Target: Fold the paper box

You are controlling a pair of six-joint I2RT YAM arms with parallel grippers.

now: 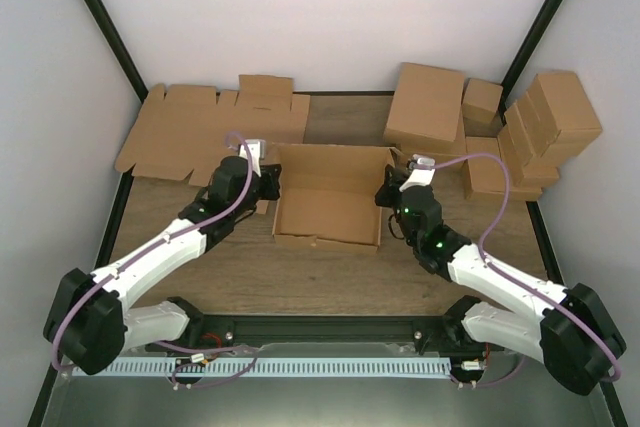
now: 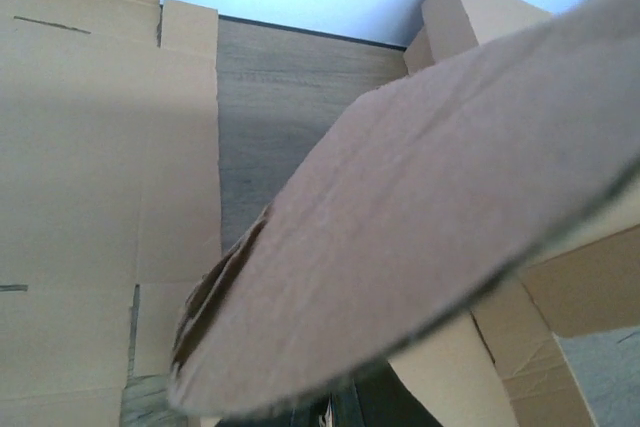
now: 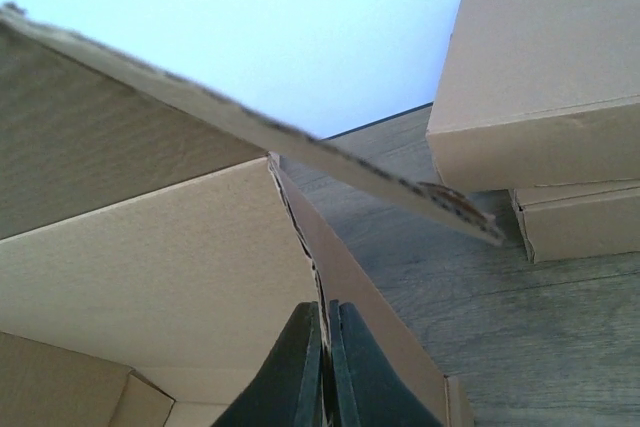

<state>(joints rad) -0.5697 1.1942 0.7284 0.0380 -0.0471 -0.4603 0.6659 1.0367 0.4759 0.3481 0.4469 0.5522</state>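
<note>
Two arms: both reach one box, mid-table.
Flat blanks (image 1: pixel 190 132): stacked, far left.
Left gripper (image 1: pixel 270 179): clenched at the box's left wall; grasp hidden.
Paper box (image 1: pixel 330 209): centre of table (image 1: pixel 330 277), walls up.
Right gripper (image 3: pixel 324 317): pinching its right wall.
Closed boxes (image 1: pixel 430 107): piled far right.

Right gripper (image 3: pixel 324 315) — tight on paper box (image 3: pixel 170 257) wall

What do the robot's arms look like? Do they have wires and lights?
The left arm and right arm are both made of white tubes joined by chunky round black joints. A thin purple cable loops along each one. The right arm has two tiny green lights. The right gripper has dark, pointed fingers.
</note>
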